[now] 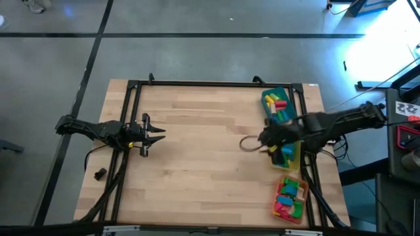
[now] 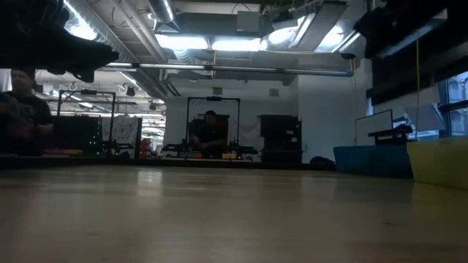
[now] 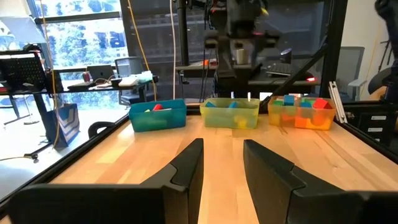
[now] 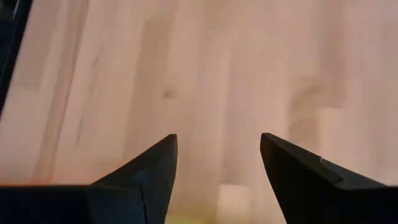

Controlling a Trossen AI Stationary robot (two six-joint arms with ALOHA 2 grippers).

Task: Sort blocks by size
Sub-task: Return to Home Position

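Left fingers point(image 3: 186, 167) stand parted with bare wood in the gap, gripping nothing, high over the surface point(image 3: 224, 134). Straight ahead of them, at the far edge, 3 trays sit in 1 row: a teal tray point(image 3: 157, 116), a yellow tray point(image 3: 230, 114) and an orange tray point(image 3: 305, 116), the yellow one between the other 2. All the blocks point(image 1: 287, 196) that show lie inside these trays, well apart from the left fingers. They are small painted pieces: yellow, pink and green in the teal tray, blue in the yellow one, and pink, green, blue and red heaped in the orange one. Their exact number cannot be told. Right fingers point(image 4: 146, 177) are spread wide and empty, pointing down at bare surface. From above they hang just beside the yellow tray, with the right arm crossing over that tray. 1 small dark lump point(image 1: 100, 174) lies behind the left fingers, near the surface's edge. Beyond the surface, 2 people point(image 2: 210, 131) show in the room. Markings on a white card point(image 1: 408, 108) past the right arm are too small to read
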